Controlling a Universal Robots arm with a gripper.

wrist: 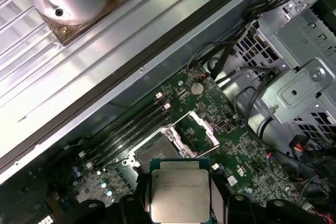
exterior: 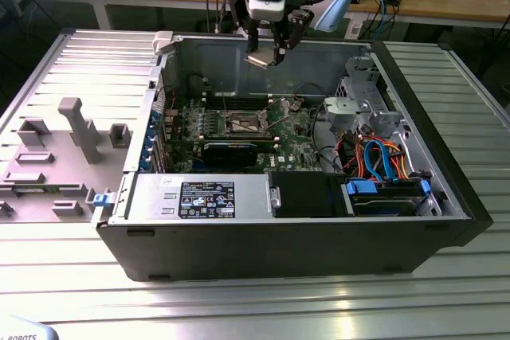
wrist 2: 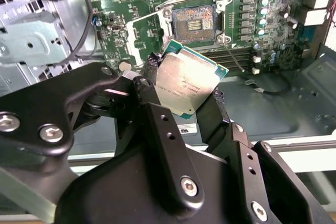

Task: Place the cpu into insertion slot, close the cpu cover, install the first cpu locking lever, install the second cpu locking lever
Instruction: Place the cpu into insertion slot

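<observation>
My gripper (exterior: 267, 55) hangs above the open computer case, shut on the cpu (exterior: 259, 59), a flat square chip with a dull silver top. In both wrist views the black fingers (wrist 2: 152, 100) press on opposite edges of the cpu (wrist 2: 189, 80) (wrist: 180, 192). The insertion slot (exterior: 245, 123) (wrist 2: 195, 22) (wrist: 152, 150) lies bare on the green motherboard below, well apart from the chip. The cpu cover (wrist 2: 139, 35) (wrist: 197, 128), a silvery frame, stands swung open beside the slot. A thin wire locking lever (wrist 2: 233, 53) sticks out from the slot's corner.
A black heatsink block (exterior: 231, 151) lies in front of the slot. Memory slots (wrist: 128, 127) run beside it. A metal drive cage (exterior: 362, 105) with orange and blue cables (exterior: 382, 157) is on the exterior view's right. The power supply (exterior: 199, 197) is in front. A grey fixture plate (exterior: 64, 141) lies outside the case.
</observation>
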